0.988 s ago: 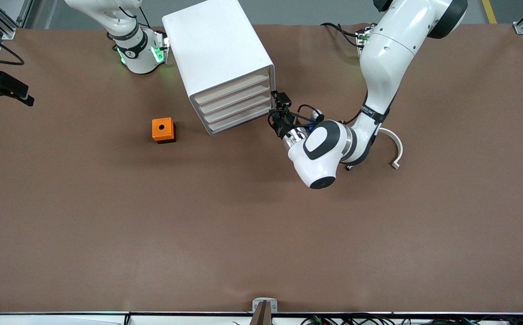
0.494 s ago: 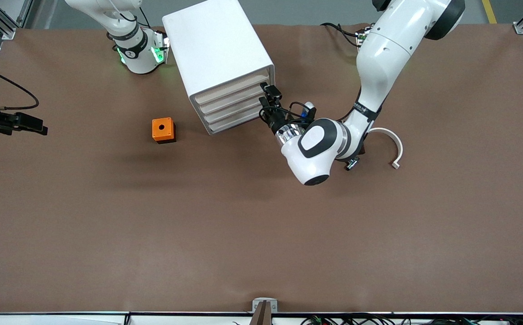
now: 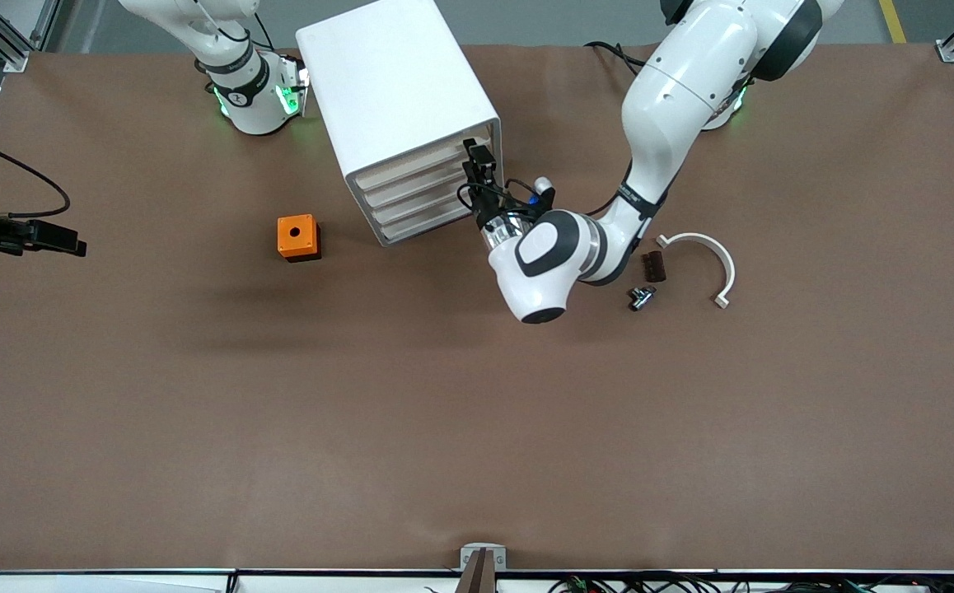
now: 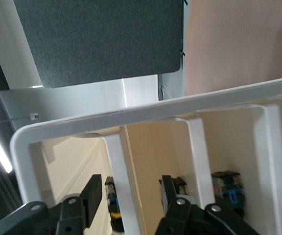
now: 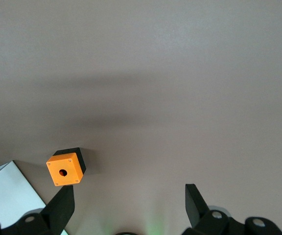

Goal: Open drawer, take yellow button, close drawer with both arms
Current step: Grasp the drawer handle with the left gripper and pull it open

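The white cabinet (image 3: 395,91) stands near the robots' bases, and its four drawers look flush. The top drawer (image 3: 423,161) is shut. My left gripper (image 3: 478,162) is at the drawer fronts, at the corner toward the left arm's end, level with the upper drawers. In the left wrist view it (image 4: 131,192) is open, with one finger on each side of a white bar (image 4: 115,161) of a drawer front. A small dark-blue part with a yellow-orange bit (image 4: 112,208), perhaps the button, shows past the bar, mostly hidden. My right gripper (image 3: 57,239) is open and empty, over the table's edge at the right arm's end.
An orange box with a hole (image 3: 298,237) sits beside the cabinet toward the right arm's end; it also shows in the right wrist view (image 5: 66,169). A white curved piece (image 3: 725,256), a dark brown part (image 3: 652,265) and a small metal part (image 3: 640,296) lie by the left arm.
My left gripper has moved from beside the cabinet's corner onto the drawer fronts, and the arm uncovered the small parts. My right gripper has shifted over the table's edge toward the front camera.
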Robot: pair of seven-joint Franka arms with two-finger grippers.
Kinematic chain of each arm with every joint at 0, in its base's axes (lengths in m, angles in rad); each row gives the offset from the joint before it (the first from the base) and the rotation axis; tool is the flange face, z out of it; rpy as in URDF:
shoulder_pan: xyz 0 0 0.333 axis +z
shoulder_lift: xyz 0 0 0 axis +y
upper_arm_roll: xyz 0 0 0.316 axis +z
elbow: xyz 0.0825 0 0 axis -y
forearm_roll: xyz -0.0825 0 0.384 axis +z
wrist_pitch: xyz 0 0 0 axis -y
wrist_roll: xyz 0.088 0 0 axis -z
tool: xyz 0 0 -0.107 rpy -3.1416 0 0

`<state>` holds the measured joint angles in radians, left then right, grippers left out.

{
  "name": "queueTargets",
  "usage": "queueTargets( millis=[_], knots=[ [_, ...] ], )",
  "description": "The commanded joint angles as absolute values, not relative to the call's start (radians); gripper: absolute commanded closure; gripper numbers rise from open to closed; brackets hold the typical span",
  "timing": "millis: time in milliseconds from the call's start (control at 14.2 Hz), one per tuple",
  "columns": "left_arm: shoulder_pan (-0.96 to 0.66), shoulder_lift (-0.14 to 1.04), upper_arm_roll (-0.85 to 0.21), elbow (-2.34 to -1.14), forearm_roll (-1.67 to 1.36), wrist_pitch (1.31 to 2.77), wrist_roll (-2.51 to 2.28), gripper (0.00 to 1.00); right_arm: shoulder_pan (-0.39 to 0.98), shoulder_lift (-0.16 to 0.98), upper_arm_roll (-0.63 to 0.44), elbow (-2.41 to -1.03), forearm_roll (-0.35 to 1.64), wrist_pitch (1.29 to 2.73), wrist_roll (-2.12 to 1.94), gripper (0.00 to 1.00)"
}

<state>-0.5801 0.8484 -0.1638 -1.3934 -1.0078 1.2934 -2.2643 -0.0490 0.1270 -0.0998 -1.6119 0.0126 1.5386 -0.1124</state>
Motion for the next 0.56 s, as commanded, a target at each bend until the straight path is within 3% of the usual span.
queueTargets(
  millis=[0,494],
  knots=[
    [-0.604,0.845,-0.161,-1.41,-1.029,1.279,-2.279,0.47,-0.061,0.141,-0.091,-1.578,0.006,1.523,-0.117,0.0],
    [-0.623,0.838,-0.16,-1.422,-1.015,1.276,-2.27,0.85,-0.054,0.147,-0.091,-1.577,0.005,1.526,-0.017,0.01]
  ],
)
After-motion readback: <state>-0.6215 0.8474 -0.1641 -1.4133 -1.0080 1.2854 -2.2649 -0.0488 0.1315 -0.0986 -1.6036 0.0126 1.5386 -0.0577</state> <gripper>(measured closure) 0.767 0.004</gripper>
